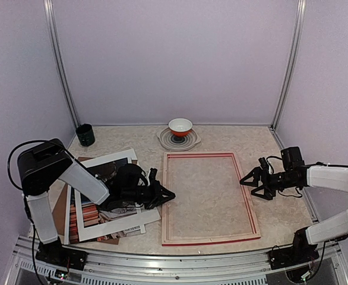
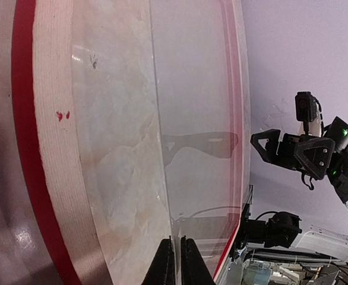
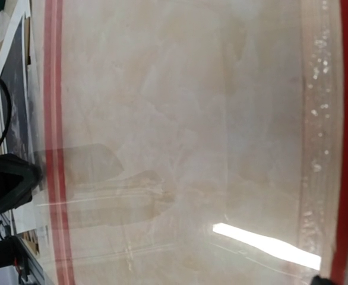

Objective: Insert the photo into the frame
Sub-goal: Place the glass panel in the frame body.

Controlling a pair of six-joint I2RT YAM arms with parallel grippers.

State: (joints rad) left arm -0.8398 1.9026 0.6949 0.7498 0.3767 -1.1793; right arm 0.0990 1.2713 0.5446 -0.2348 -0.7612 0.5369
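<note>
From above, the left claw (image 1: 165,194) is pinched shut on the edge of the clear pane. The frame (image 1: 209,239) lies flat on the table (image 1: 245,142), back side up, just in front of that claw's tips. The photo (image 1: 88,215) is behind the claw, under its arm, with a white mat (image 1: 120,224) lying over it. The right claw (image 1: 251,181) is spread wide and holds nothing. The frame's other long side is just in front of it.

In the left wrist view, the shut claw grips the edge of the clear pane. It is not clear if the tips touch the rest of the frame. Across the frame, the right claw shows with its fingers far apart.

In the right wrist view, the frame fills almost everything. The right claw's own fingers hardly show here. The left claw sits dark at the far side.

Things could go wrong from here. The photo is thin and covered by the mat, so a claw may pinch the mat instead, or bend the print. A bump from either claw could also push the frame crooked, since nothing holds it down.
</note>
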